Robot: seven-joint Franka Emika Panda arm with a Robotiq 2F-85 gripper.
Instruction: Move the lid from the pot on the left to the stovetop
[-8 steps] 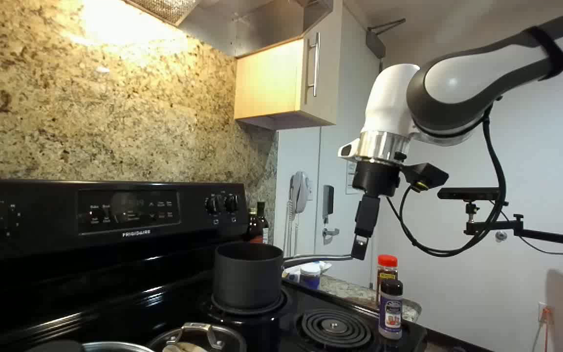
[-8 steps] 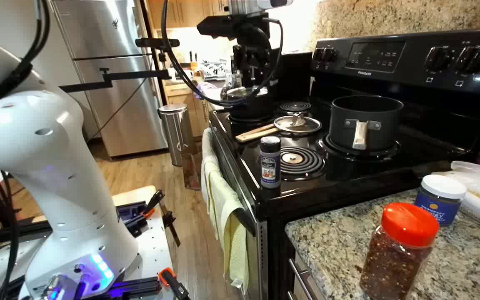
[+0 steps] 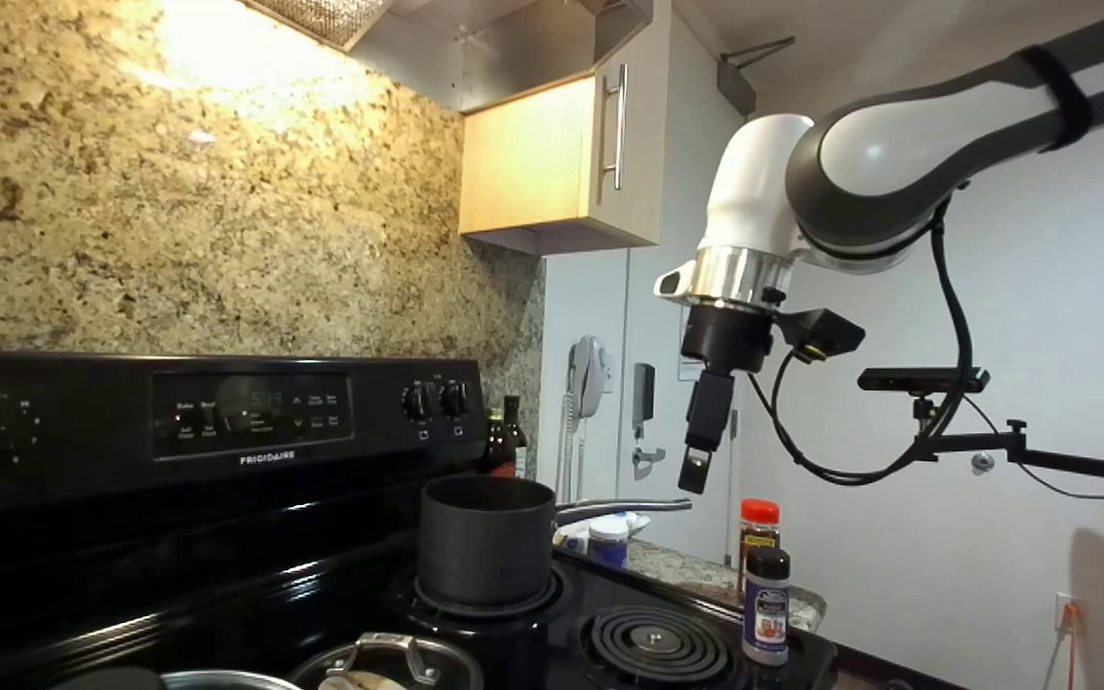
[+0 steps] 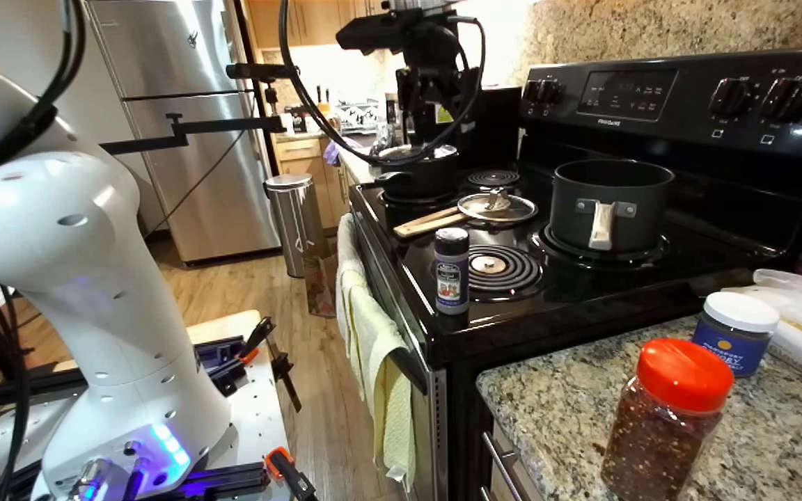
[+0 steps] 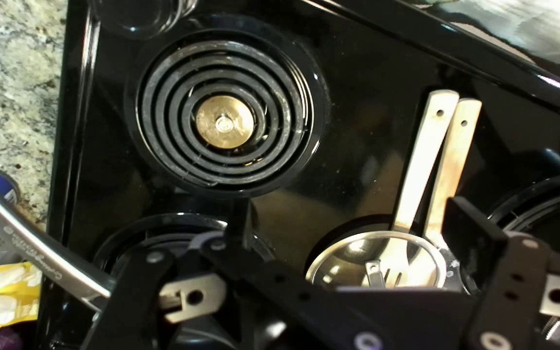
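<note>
A round glass lid with a shiny metal rim (image 4: pixel 436 150) covers a dark pot (image 4: pixel 423 179) at the stove's far end in an exterior view. Only a sliver of that rim (image 3: pixel 236 678) shows at the bottom edge in an exterior view. A similar lid (image 3: pixel 451 661) lies on the black stovetop (image 5: pixel 348 150), and it shows in the wrist view (image 5: pixel 345 262). My gripper (image 3: pixel 694 471) is in the air high over the stovetop. In the wrist view my gripper (image 5: pixel 360 218) has its fingers wide apart with nothing between them; the stovetop lid shows beyond.
A dark grey pot (image 3: pixel 485 546) stands on the back burner, its long metal handle (image 5: pixel 32 243) sticking out. Two wooden utensils (image 5: pixel 428 160) lie by the stovetop lid. A spice bottle (image 4: pixel 451 271) stands at the stove's edge. A red-capped jar (image 4: pixel 672 417) stands on the counter.
My gripper has moved slightly up and away from the dark grey pot's handle tip, which it overlapped in view before. It is open as wide as before. The lids and pots have not moved.
</note>
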